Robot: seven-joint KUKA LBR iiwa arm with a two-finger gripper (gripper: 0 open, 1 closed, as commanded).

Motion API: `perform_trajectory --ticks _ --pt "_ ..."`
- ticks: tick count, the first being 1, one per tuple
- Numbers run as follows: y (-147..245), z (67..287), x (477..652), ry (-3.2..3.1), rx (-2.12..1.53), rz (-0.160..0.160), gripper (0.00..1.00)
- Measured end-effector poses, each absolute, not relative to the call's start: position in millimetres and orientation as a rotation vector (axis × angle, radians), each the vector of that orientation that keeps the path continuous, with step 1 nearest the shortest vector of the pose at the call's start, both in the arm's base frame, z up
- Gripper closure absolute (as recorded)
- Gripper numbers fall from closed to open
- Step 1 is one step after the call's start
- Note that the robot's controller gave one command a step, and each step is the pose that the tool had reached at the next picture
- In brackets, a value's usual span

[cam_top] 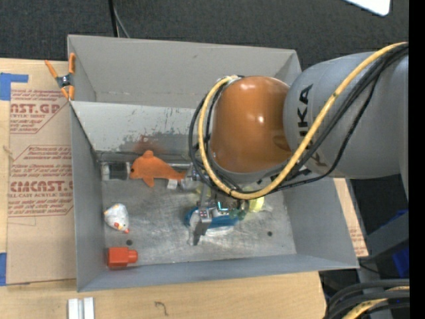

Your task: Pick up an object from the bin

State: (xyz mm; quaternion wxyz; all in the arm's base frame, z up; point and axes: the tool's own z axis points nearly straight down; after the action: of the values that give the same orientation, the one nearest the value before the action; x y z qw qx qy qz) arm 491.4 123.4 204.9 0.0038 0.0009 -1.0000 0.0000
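Note:
My gripper (pixel 198 231) reaches down under the orange wrist cover to the bin floor right of the middle. A blue thing (pixel 218 222) lies right against its fingertip, partly hidden by the gripper body. A yellow-green thing (pixel 256 206) peeks out just to the right, under the cover. An orange fish-shaped toy (pixel 153 168) lies up and to the left near the back wall.
A dark cylinder (pixel 115 171) rests by the back-left wall beside the fish. A white toy with a red spot (pixel 117 218) sits at the left, and a red block (pixel 121 257) in the front-left corner. The arm covers the bin's right half.

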Motion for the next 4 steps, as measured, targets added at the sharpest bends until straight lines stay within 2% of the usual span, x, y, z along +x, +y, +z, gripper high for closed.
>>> perform_trajectory --ticks 1,2,3,4 --pt "123 209 493.2 -3.142 0.000 -0.002 0.00" --pt "98 165 545.7 -3.154 0.057 -0.005 0.00" --pt "67 128 550.8 -3.144 0.101 0.000 0.00" --pt "36 74 523.4 -3.133 0.334 -0.002 1.00"
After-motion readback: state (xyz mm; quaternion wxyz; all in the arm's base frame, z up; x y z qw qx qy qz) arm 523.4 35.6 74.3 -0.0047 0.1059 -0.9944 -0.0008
